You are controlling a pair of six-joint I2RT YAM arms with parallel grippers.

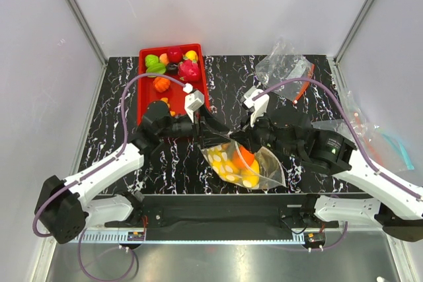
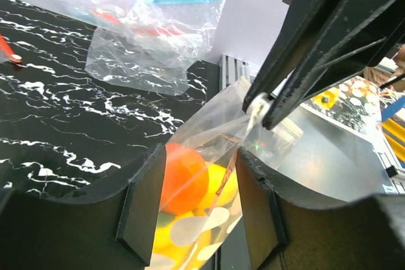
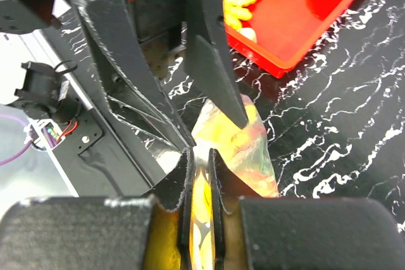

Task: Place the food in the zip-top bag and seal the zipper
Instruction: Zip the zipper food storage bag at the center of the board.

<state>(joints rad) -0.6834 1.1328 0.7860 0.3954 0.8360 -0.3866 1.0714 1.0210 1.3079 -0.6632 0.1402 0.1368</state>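
The dotted zip-top bag (image 1: 258,171) is held up above the table's front centre. It holds a round orange (image 1: 243,156) and yellow fruit (image 1: 250,177). My right gripper (image 1: 247,138) is shut on the bag's mouth edge, seen pinched in the right wrist view (image 3: 199,156) and the left wrist view (image 2: 256,104). My left gripper (image 1: 215,142) is open, its fingers (image 2: 149,200) straddling the bag (image 2: 190,226) just below the mouth. The orange (image 2: 183,178) and yellow fruit (image 2: 223,184) show through the plastic. The zipper strip itself is mostly hidden by the fingers.
A red tray (image 1: 147,100) at the back left holds a green apple (image 1: 153,63), a dark red apple (image 1: 174,55), a pink dragon fruit (image 1: 190,70) and other toys. Other clear bags lie at the back right (image 1: 284,67) and at the right edge (image 1: 380,140).
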